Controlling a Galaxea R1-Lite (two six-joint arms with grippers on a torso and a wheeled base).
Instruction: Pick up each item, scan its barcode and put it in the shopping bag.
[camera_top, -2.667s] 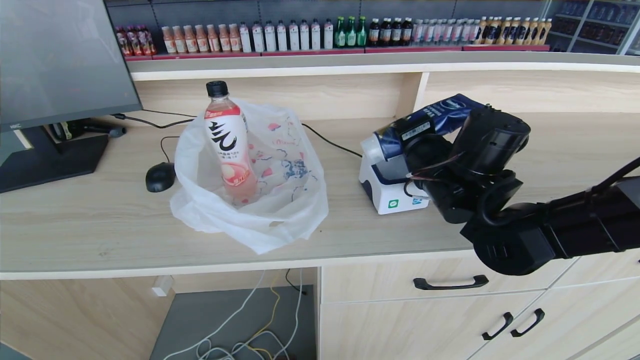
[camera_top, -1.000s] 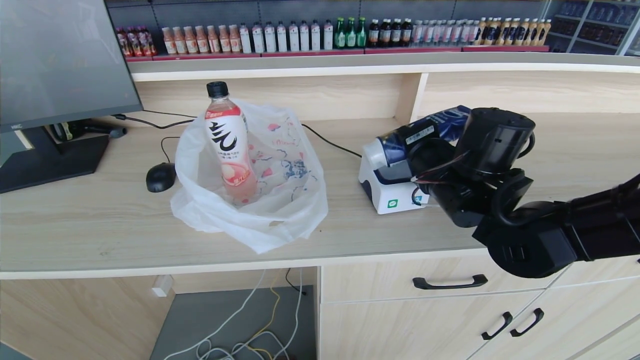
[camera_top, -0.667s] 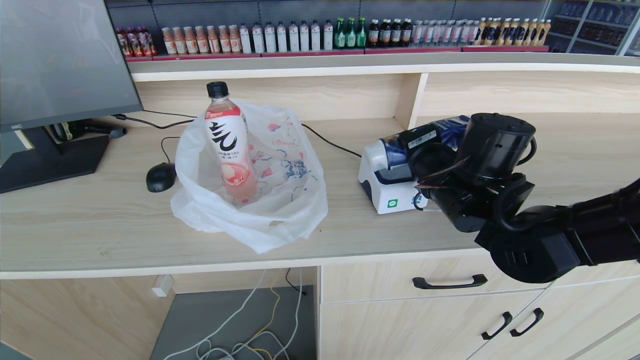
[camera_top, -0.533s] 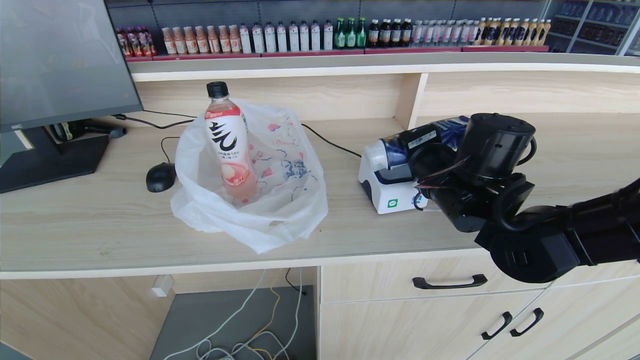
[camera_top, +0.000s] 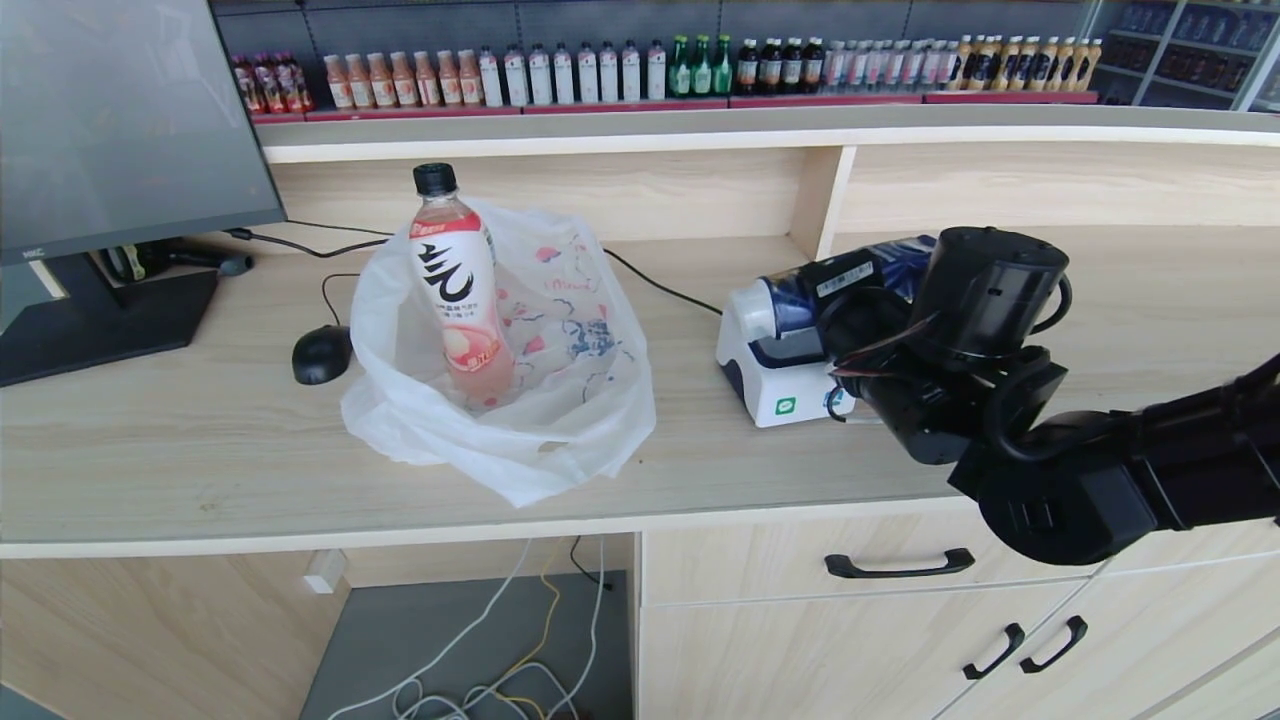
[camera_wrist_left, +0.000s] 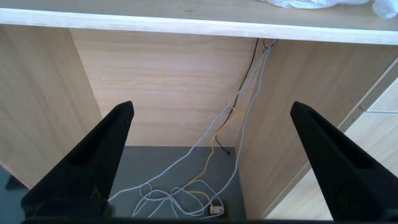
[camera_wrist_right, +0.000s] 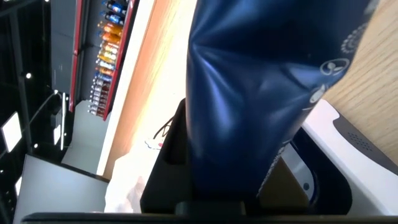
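— What's the setting?
— A wooden shop counter (camera_top: 200, 440) with drink shelves behind it. My right gripper (camera_top: 858, 308) is clamped on the blue pouch (camera_top: 848, 275), which sits just above the scanner (camera_top: 775, 385) with its white label facing up.
— How will it handle?
— The film is glossy, dark blue and creased. I judge it light, soft and slippery, so I'd grip across the body. The shopping bag (camera_top: 560, 400) sits further left, with a pink bottle (camera_top: 455, 290) upright inside. My left gripper (camera_wrist_left: 211, 155) hangs wide open just off the counter's front edge.
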